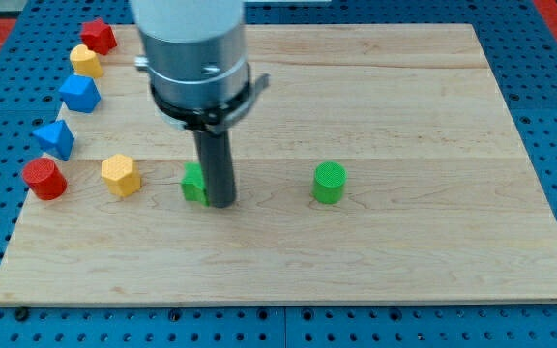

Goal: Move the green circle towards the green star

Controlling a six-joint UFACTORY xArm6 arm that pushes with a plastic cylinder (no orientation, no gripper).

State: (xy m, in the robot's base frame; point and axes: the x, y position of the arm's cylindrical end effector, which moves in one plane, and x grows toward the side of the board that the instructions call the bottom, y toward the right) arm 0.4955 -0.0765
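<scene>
The green circle [329, 182] stands on the wooden board right of centre. The green star [194, 183] lies left of centre, partly hidden behind my rod. My tip [221, 203] rests on the board right next to the star's right side, about a hundred pixels to the view's left of the green circle. Whether the tip touches the star I cannot tell.
Along the board's left side stand a red block [98, 36], a yellow block [86, 61], a blue block [80, 94], a blue triangle-like block [55, 139], a red circle [43, 179] and a yellow hexagon [120, 175]. The board edge [288, 302] meets a blue pegboard.
</scene>
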